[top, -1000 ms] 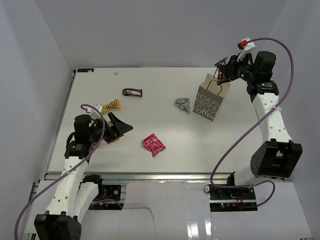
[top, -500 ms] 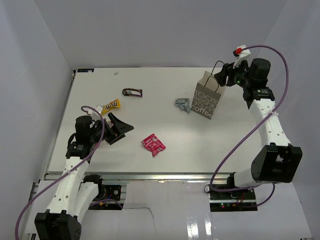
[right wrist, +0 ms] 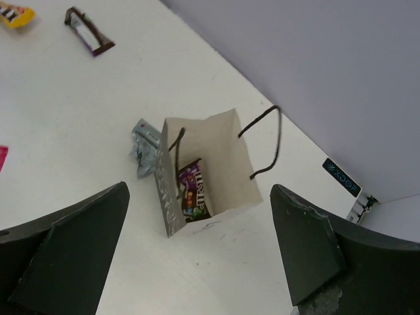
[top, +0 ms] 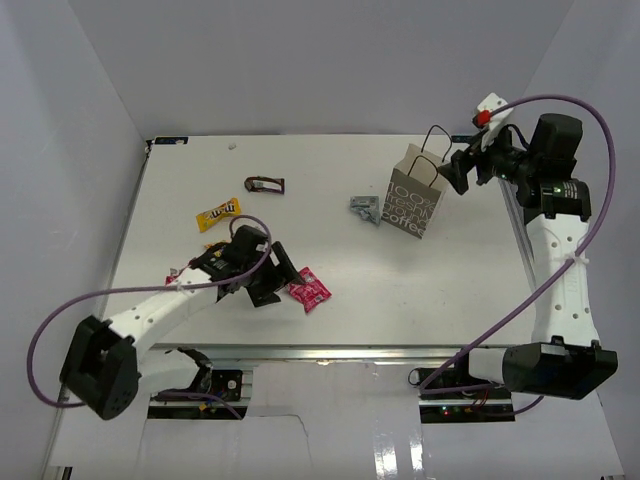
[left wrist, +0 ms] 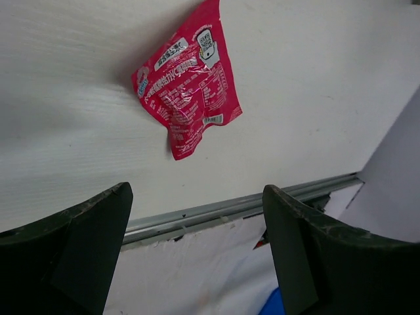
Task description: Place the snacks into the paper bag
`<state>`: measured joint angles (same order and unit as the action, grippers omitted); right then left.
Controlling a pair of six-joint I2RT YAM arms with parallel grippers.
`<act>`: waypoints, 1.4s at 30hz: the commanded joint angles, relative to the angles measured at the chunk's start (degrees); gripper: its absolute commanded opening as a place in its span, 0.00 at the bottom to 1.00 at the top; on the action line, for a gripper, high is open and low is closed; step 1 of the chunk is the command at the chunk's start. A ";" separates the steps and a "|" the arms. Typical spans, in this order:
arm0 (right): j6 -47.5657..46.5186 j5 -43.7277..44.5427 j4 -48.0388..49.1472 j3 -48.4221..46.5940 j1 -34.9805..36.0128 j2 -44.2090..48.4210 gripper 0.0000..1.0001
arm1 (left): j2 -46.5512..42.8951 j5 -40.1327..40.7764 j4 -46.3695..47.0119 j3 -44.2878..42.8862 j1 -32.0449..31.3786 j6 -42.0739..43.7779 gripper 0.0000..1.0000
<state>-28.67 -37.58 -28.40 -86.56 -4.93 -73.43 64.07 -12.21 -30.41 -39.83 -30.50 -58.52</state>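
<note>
The paper bag [top: 415,200] stands upright at the back right of the table, with a purple snack packet [right wrist: 193,190] lying inside the paper bag [right wrist: 216,141]. My right gripper [top: 455,172] hovers open and empty just right of the bag's rim; in its wrist view the right gripper [right wrist: 199,197] looks down into the bag. A pink-red packet [top: 310,290] lies near the front edge. My left gripper [top: 283,283] is open beside it, and from the wrist the left gripper [left wrist: 195,216] sits just short of the pink-red packet [left wrist: 187,98].
A silver-grey packet [top: 365,209] lies against the bag's left side. A yellow packet [top: 217,213] and a dark brown packet [top: 265,184] rest at the left of the table. The metal front rail [left wrist: 230,207] runs close under the left gripper.
My right gripper has opened, dropped the purple packet into the bag and drawn back to the right. The left arm swung from the left edge over to the pink-red packet.
</note>
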 commanded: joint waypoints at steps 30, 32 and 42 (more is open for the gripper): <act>-14.22 -12.69 -20.46 24.95 -0.08 13.75 0.98 | 33.66 17.39 2.99 -14.05 -12.39 -10.47 0.63; -14.57 -13.13 -21.08 25.21 -0.08 13.93 0.98 | 33.49 17.92 2.91 -13.78 -12.39 -10.12 0.51; -22.72 -18.74 -27.92 25.48 0.53 13.84 0.98 | 33.14 15.82 7.73 -14.40 -12.57 -3.45 0.18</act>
<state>-45.82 -51.57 -51.64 -61.58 -4.84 -60.31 96.82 4.23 -24.25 -55.11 -42.61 -65.23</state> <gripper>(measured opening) 0.984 0.200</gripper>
